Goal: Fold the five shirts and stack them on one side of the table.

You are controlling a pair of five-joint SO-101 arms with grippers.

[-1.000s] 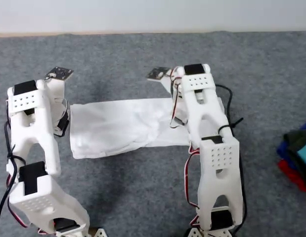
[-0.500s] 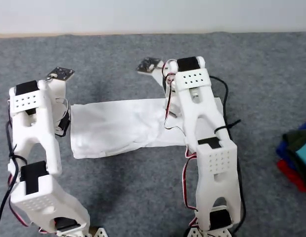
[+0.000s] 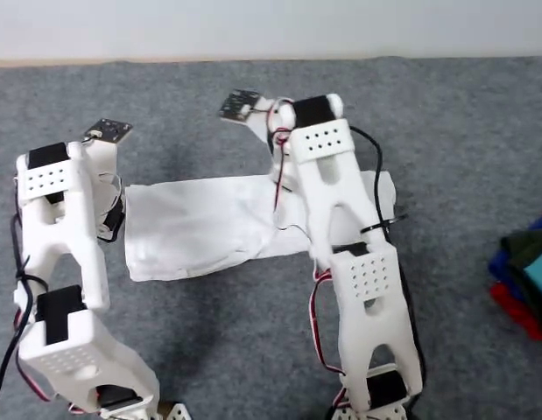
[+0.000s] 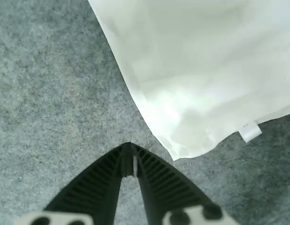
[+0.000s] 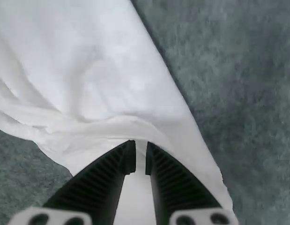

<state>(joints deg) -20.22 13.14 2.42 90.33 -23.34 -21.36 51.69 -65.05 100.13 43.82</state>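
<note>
White shirt (image 3: 200, 226) lies in a long strip on grey table (image 3: 463, 131), between the arms. Left gripper (image 4: 129, 152) — fingers together, just beside shirt's corner. Right gripper (image 5: 140, 149) — fingers almost touching, over the shirt.

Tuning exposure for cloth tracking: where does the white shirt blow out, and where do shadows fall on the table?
Left wrist view: the white shirt washes out in a bright patch near its corner by the left gripper. Right wrist view: even light, folds show by soft shading. High view: faint, soft shadows on the grey table.
</note>
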